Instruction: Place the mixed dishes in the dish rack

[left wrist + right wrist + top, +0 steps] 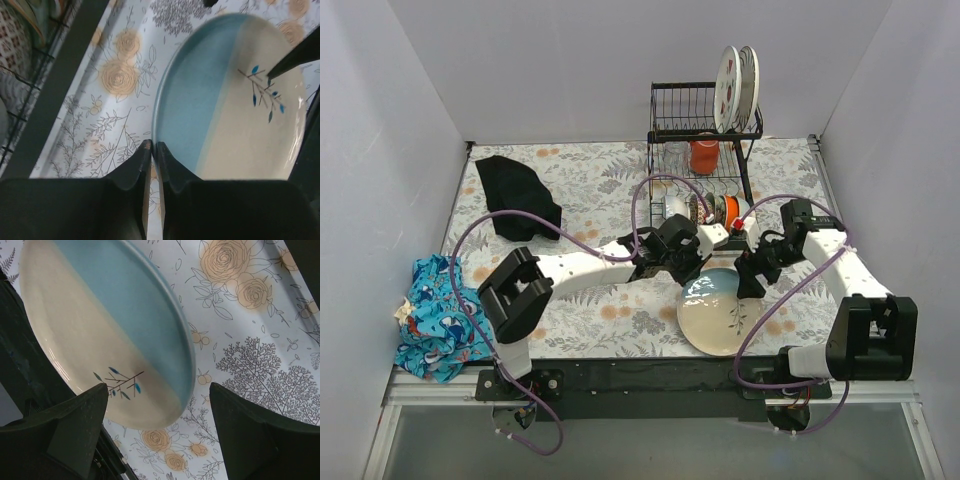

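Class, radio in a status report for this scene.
Left jaws shut at plate rim. Right jaws open astride plate. Rack part loaded. No obstruction seen.

Black cloth and blue patterned cloth (both crumpled) lie on the floral table.

Plate in frt of rack

Bright even light, blurred wrist foregrounds
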Available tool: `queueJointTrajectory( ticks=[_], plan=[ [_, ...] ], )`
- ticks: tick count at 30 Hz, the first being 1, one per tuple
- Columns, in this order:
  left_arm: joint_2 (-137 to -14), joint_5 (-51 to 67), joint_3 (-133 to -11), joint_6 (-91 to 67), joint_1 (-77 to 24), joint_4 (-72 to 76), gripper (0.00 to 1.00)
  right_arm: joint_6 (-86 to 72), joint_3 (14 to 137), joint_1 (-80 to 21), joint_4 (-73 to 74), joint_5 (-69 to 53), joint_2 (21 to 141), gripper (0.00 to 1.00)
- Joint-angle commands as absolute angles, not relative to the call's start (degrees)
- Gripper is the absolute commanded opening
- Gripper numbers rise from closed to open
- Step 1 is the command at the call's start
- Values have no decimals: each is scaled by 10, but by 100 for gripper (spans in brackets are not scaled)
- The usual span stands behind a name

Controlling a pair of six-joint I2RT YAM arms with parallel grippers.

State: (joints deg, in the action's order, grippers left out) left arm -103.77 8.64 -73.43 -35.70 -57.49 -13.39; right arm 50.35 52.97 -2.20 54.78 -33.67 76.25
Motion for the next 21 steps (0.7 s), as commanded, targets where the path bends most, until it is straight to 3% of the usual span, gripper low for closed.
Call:
queueJointTrajectory(
  ticks=[1,6,10,14,15,19,21],
  plan=[
    [-968,112,-723,-309,-577,-82,0,527,525,-18,536,-382,786,89],
    [-949,113,-708,-301,-577,-48,0,537,515,-18,539,-424,820,83],
    [-944,102,-690,-301,-576,-26,0,580,533,-18,576,-482,866,68],
    [-933,89,-668,-299,-574,32,0,685,570,-18,671,-527,928,61],
    [-933,86,-665,-297,-574,39,0,693,577,-18,691,-533,949,56],
    [-936,70,-663,-296,-573,65,0,726,610,-19,731,-564,998,16],
    [-939,53,-667,-301,-573,66,0,725,624,-19,742,-569,1010,5]
  ],
)
